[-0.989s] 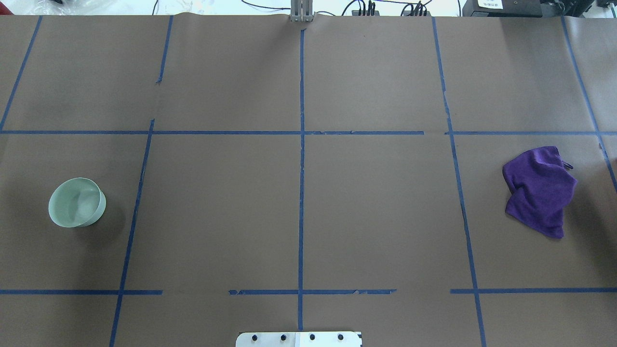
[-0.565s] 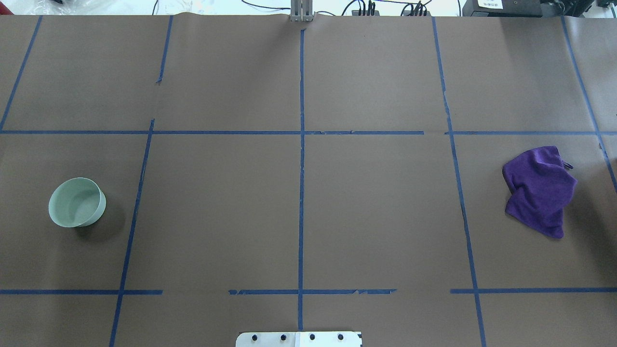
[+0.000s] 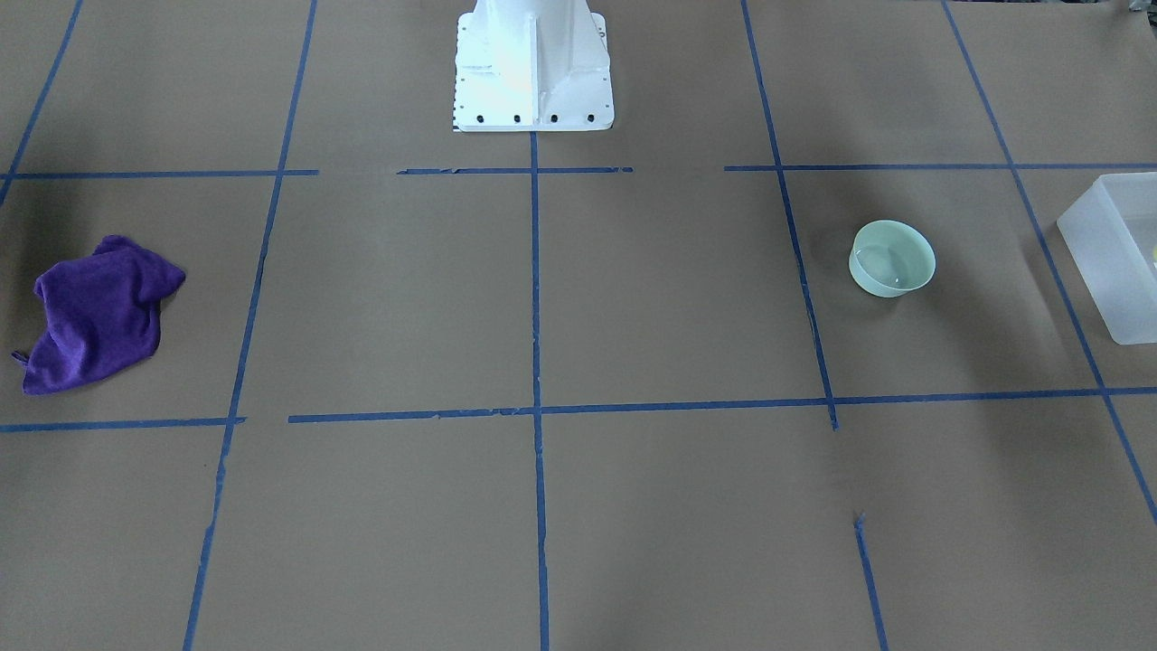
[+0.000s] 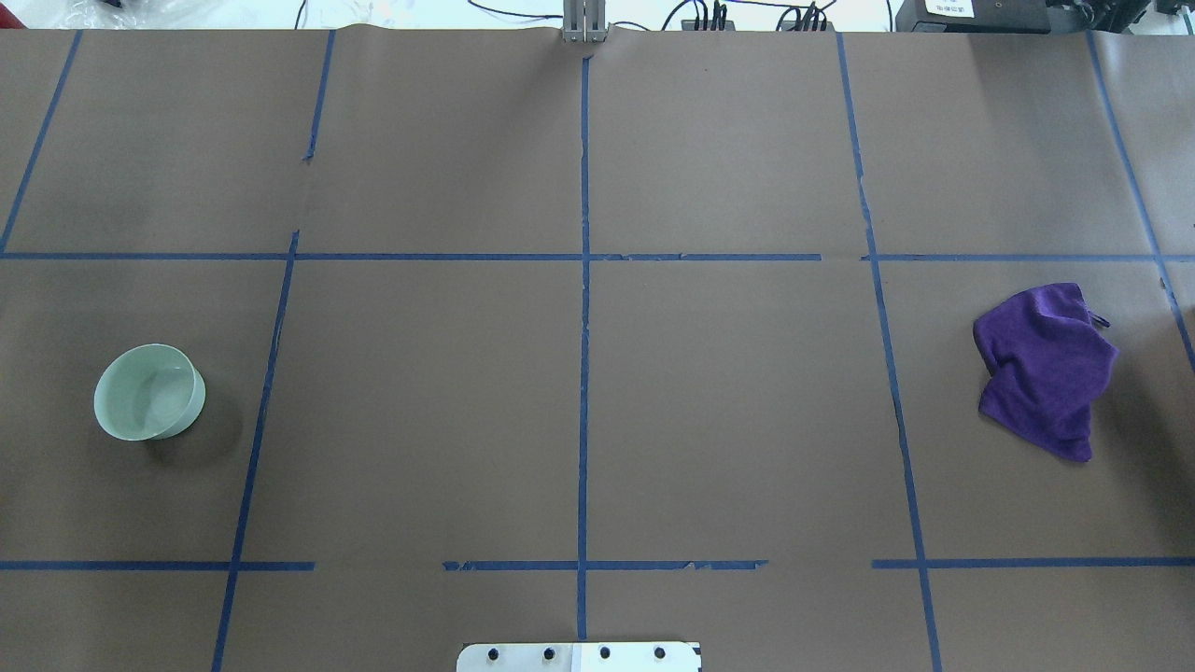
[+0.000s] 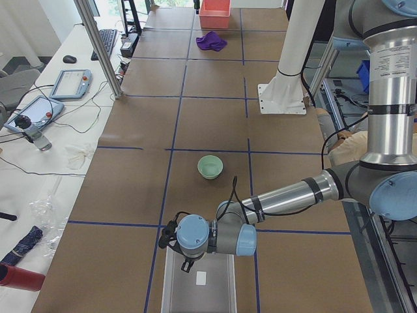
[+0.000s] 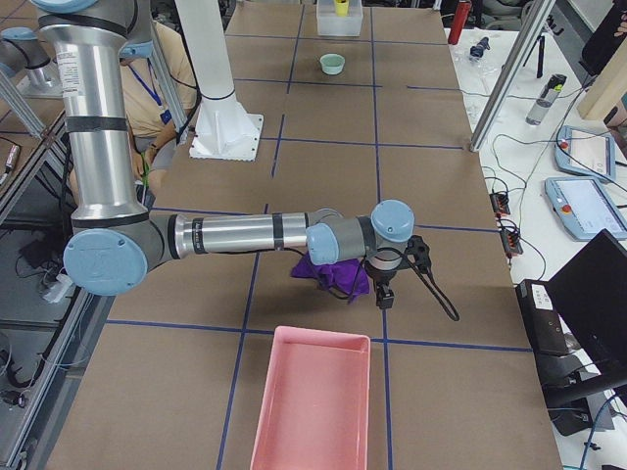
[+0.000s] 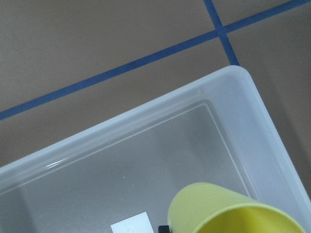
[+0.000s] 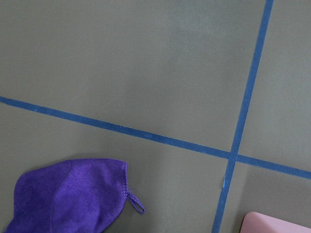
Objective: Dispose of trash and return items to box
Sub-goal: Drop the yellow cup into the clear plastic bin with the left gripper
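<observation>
The left gripper is pictured over the box, with the yellow cup close under its fingers; they are clamped nearly shut. The mint-green bowl is seen well apart from them. The right gripper, its opening unclear, is held just beside a purple cloth.

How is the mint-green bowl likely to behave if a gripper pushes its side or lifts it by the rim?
The bowl looks rigid with a thin wall, so probably light and shape-keeping. Upright on the flat paper-covered table, it would likely slide rather than roll. Its glossy inside may make it slippery.
</observation>
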Action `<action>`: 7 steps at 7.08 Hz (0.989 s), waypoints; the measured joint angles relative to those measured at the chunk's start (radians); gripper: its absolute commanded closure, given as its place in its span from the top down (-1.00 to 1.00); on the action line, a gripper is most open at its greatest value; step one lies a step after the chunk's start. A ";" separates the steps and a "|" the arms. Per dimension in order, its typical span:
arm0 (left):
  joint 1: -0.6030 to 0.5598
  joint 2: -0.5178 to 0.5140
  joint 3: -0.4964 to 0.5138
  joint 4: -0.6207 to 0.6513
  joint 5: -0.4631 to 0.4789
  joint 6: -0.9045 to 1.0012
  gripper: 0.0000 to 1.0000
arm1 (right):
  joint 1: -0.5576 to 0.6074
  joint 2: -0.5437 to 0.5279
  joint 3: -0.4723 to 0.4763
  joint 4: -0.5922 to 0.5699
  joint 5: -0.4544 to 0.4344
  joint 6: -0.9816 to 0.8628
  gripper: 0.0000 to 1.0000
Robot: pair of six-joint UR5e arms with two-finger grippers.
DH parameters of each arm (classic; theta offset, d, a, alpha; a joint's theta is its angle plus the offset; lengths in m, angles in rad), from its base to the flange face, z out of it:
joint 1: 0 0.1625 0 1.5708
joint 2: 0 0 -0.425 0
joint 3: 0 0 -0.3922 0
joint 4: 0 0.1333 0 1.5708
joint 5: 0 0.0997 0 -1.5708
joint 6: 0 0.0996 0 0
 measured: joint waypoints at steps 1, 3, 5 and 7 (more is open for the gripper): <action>0.001 -0.003 0.024 -0.001 -0.020 0.000 -1.00 | -0.003 0.000 -0.001 0.000 0.000 0.000 1.00; 0.002 -0.008 0.068 -0.009 -0.077 0.000 -1.00 | -0.006 -0.001 -0.003 0.000 -0.001 -0.001 1.00; 0.004 -0.010 0.088 -0.018 -0.091 -0.001 -1.00 | -0.007 -0.001 -0.004 0.000 -0.001 -0.001 1.00; 0.006 -0.011 0.128 -0.048 -0.092 -0.001 -0.58 | -0.008 0.000 -0.004 0.000 -0.001 -0.001 1.00</action>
